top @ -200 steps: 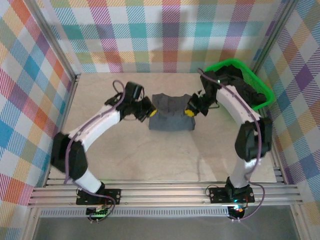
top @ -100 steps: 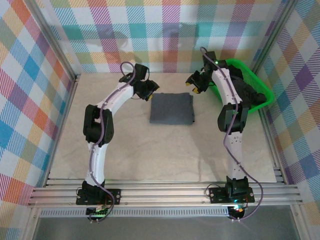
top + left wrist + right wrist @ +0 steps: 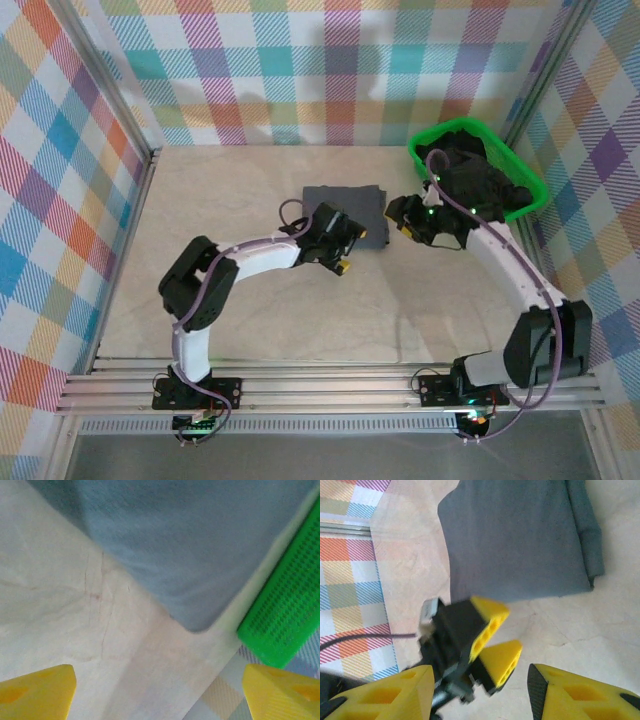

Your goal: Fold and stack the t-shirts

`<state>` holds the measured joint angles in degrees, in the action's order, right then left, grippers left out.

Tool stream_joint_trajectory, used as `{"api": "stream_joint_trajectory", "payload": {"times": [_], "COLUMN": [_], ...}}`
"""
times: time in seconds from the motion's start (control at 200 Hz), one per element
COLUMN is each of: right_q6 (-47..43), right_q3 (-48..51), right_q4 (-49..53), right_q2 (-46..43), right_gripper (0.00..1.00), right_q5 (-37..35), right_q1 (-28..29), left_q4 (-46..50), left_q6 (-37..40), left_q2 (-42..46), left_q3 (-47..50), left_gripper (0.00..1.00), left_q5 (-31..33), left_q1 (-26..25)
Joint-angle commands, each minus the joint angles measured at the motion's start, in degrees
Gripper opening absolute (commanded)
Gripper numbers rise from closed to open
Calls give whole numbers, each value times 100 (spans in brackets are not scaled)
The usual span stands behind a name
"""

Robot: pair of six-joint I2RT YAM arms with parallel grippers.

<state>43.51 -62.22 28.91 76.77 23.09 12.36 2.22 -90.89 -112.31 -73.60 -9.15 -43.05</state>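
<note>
1. Top view: the folded slate blue-grey cloth t-shirt lies flat at the far middle of the pale marbled table top. The left gripper sits at the shirt's near right corner, jaws apart, nothing in them. The right gripper is just beside the shirt's right edge (its gap is hard to read from up here). The bright green plastic basket stands in the far right corner, with crumpled black cloth t-shirts inside.
2. Left wrist view: the left gripper is spread wide, its yellow fingertips at the two bottom corners with bare table between them. A corner of the blue-grey shirt lies flat ahead. The basket wall is at right, apart from the shirt.
3. Right wrist view: the right gripper has its jaws partly apart, with no cloth in them. The left gripper shows just beyond, also spread (empty too). The blue-grey shirt lies flat ahead, layered edges on its right side; neither gripper holds it.
</note>
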Motion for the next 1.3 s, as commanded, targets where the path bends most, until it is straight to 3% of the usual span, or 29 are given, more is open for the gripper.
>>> {"api": "stream_joint_trajectory", "payload": {"times": [0.0, 0.265, 0.415, 0.475, 0.565, 0.63, 0.855, 0.945, 1.12, 1.295], "right_q6": [59, 18, -8, -26, -40, -90, -269, -280, -142, -175], "right_q3": [373, 759, 755, 755, 746, 753, 769, 730, 755, 656], "right_q4": [-211, 420, 625, 665, 646, 464, -201, -216, -412, -526], "right_q2": [-552, -1422, -1620, -1653, -1663, -1719, -1964, -1885, -1701, -1433], "right_gripper": [53, 52, 52, 52, 52, 51, 52, 52, 51, 51], "right_q5": [149, 186, 180, 193, 250, 368, 327, 295, 369, 422], "right_q1": [-26, -164, -203, -215, -238, -243, -243, -243, -244, -243], "left_q4": [-622, -436, -332, -247, -157, -78, -130, -298, 332, 1048], "left_q6": [-725, -960, -1141, -1150, -1141, -1124, -230, 592, 2568, 4147], "left_q2": [-407, -1408, -1811, -1937, -2002, -1896, -1071, -673, -414, -887], "left_q3": [-470, -1392, -1740, -1868, -1948, -1840, -937, -458, -417, -1154], "left_gripper": [86, 81, 66, 55, 18, 0, 0, 0, 0, 0], "left_q5": [448, 686, 832, 943, 1139, 1376, 1282, 922, -107, -666], "left_q1": [-108, -330, -338, -311, -230, -126, 873, 1514, 2928, 4124]}}
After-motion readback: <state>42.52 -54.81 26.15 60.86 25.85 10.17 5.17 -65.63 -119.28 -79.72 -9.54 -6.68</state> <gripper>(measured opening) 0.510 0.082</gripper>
